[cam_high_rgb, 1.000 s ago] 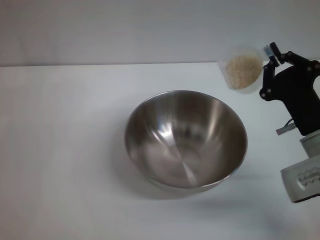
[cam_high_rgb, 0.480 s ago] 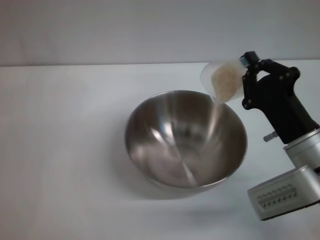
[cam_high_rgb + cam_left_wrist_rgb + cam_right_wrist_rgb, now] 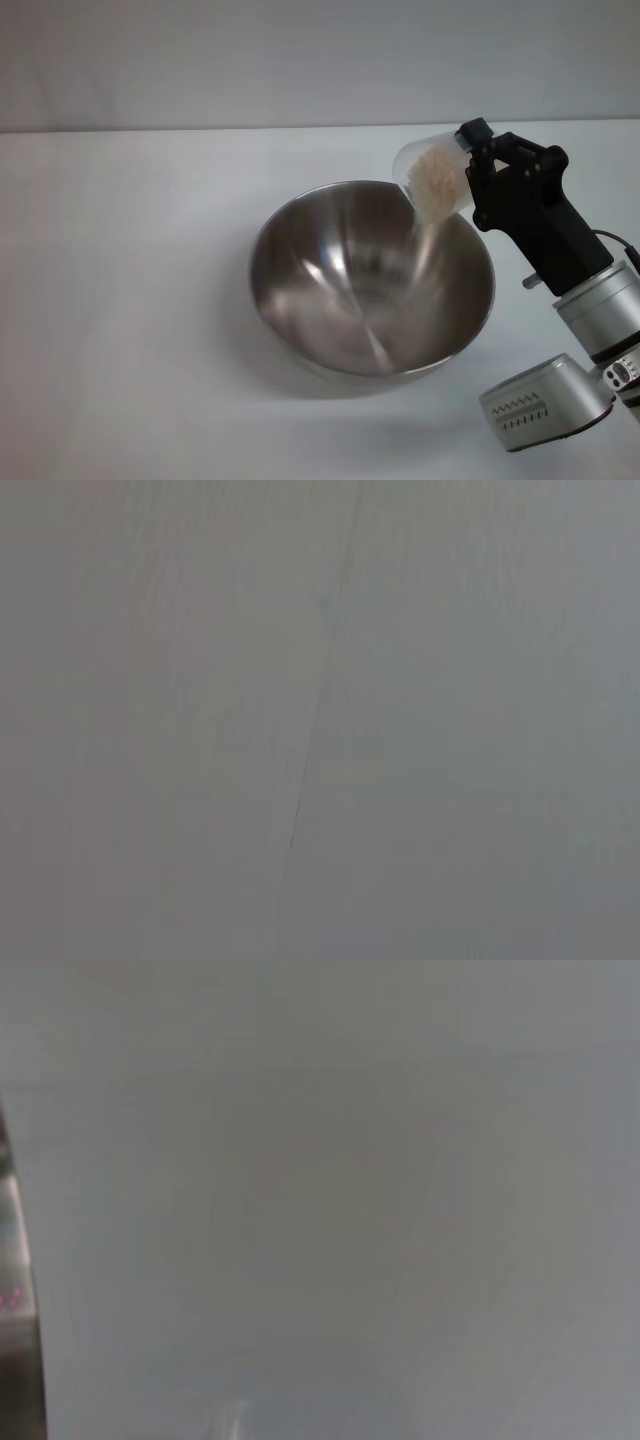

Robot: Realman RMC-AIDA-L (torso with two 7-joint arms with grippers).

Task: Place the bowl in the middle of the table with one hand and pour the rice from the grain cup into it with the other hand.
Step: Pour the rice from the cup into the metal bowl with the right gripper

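Note:
The shiny steel bowl [image 3: 372, 280] stands upright on the white table [image 3: 130, 300], near its middle, with nothing inside that I can see. My right gripper [image 3: 470, 165] is shut on the clear grain cup [image 3: 432, 178] and holds it tilted over the bowl's far right rim, mouth turned toward the bowl. The pale rice [image 3: 437, 180] lies heaped against the cup's lower side. My left gripper is out of view; the left wrist view shows only a plain grey surface.
A plain grey wall runs behind the table's far edge [image 3: 200, 128]. The right arm's silver wrist and camera housing [image 3: 545, 405] hang over the table's front right. The right wrist view shows mostly blank white surface.
My right gripper has carried the cup leftward from beyond the bowl's right side to over its rim and tilted it further. The bowl has not moved.

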